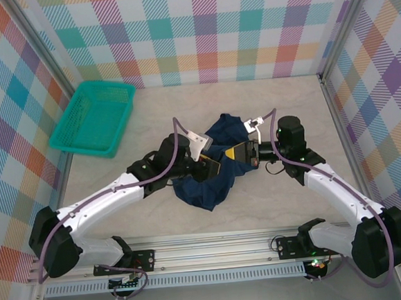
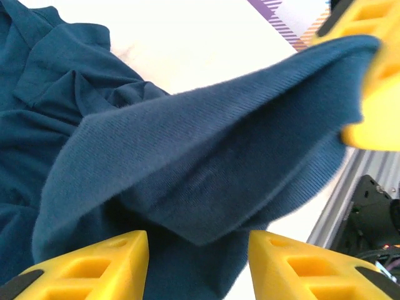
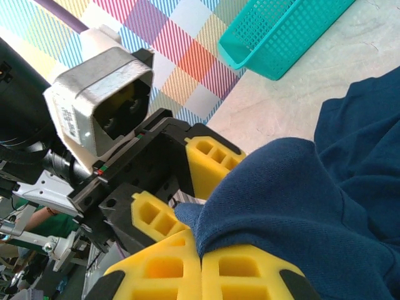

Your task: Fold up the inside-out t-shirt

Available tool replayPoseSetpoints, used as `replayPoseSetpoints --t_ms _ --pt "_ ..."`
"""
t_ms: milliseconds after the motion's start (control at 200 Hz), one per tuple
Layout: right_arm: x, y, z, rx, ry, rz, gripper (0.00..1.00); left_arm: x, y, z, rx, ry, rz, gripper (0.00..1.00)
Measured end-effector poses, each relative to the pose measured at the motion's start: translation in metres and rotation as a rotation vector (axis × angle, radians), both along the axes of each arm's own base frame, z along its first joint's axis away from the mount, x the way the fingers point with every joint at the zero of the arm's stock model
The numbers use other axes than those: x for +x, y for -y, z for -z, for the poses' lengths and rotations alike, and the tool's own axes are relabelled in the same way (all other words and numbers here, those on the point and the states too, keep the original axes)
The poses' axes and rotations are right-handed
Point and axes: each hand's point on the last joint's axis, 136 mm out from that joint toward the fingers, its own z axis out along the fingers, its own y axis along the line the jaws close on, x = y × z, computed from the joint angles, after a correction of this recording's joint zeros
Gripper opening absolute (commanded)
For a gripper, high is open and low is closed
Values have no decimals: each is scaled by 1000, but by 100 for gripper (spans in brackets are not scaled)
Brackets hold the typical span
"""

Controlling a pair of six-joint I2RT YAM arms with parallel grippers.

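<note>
**A:** What is threatening to go wrong here?

**B:** The t-shirt (image 1: 202, 190) is lying bunched in a heap in the middle of the desk (image 1: 252, 104), not spread flat, so I think layers are getting mixed up. The right hand (image 3: 201, 250) is clamping a fold of it, with its fingers pressing together on the cloth. The left hand (image 2: 197, 237) is standing with its fingers apart. A flap is draping across the gap, but nothing is pinching it. If that hand is closing blind, it is likely catching two layers, and a pull is then dragging the whole heap instead of opening it.

**A:** Anything else?

**B:** The two hands are working very near each other, so they are risking a knock. The fold could also be slipping out of the right hand under a hard tug.

**A:** And room?

**B:** Bare desk is lying open on the far side and to the right. The basket (image 1: 82, 150) is sitting well apart at the far left. The near side is looking tighter, since the arms are crowding in there.
</note>
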Motion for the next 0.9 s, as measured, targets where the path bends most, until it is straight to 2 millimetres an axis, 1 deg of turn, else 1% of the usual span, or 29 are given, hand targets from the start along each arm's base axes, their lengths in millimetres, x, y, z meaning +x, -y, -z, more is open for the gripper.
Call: replayPoseSetpoints --t_ms 165,375,445,525,670,745,900 --pt "-1 0 1 -4 -4 1 0 12 2 8 45 20 -26 34" --pt "-2 1 0 -6 -2 6 0 18 2 8 60 36 -34 19" --pt "-2 1 0 -7 -2 5 0 19 4 9 64 35 -31 11" --pt "-2 1 1 -12 -1 7 0 22 5 11 71 35 -29 0" --pt "1 8 11 -69 3 65 0 22 3 9 55 23 -24 0" --pt "5 14 15 -119 28 125 0 18 1 -1 4 -9 -6 0" --pt "10 24 16 -194 106 215 0 4 -7 -45 -186 -108 33 0"
